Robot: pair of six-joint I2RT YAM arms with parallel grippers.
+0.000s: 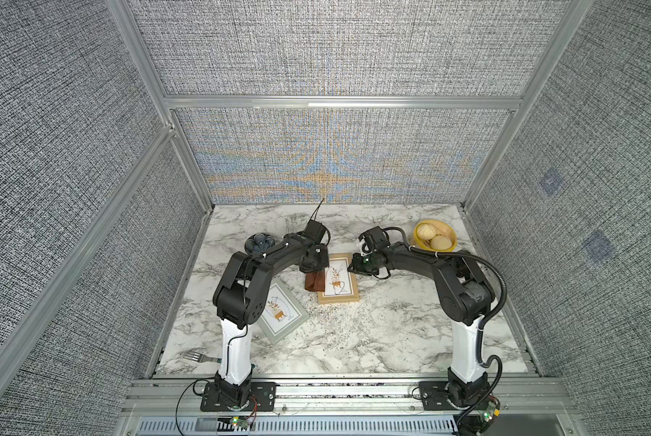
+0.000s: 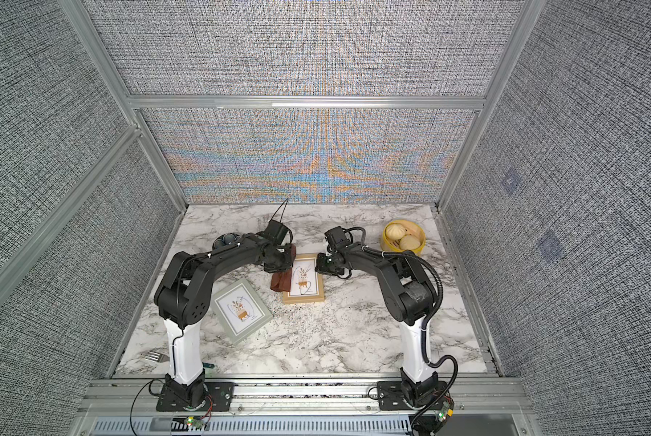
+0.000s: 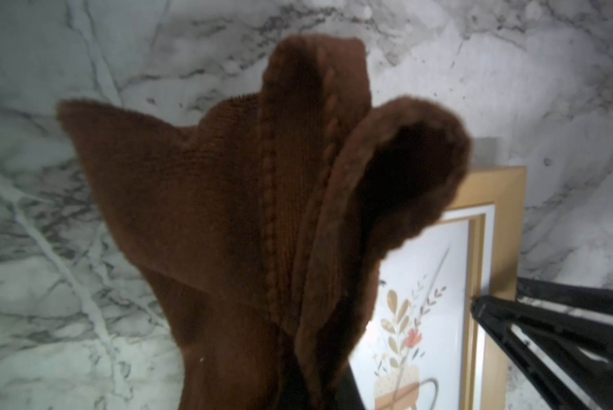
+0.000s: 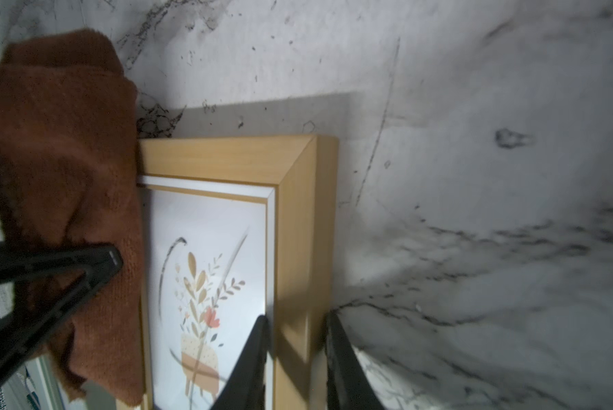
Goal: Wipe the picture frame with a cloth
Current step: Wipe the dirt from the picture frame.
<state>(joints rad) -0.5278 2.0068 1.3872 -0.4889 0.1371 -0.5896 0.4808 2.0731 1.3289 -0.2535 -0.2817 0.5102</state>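
While left fingers [image 4: 67, 262] pinch cloth [image 3: 209, 213], right fingers [image 4: 251, 365] clamp wooden frame [image 4: 297, 213]; grey frame [image 1: 282, 313] nearby.

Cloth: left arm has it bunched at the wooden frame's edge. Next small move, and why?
Probably drag the cloth sideways across the wooden frame, toward the right gripper. The left gripper holds the cloth bunched, and it covers only one side rail, so most of the frame's face is bare. The right jaws straddle the opposite rail, seemingly steadying the frame for a wipe.
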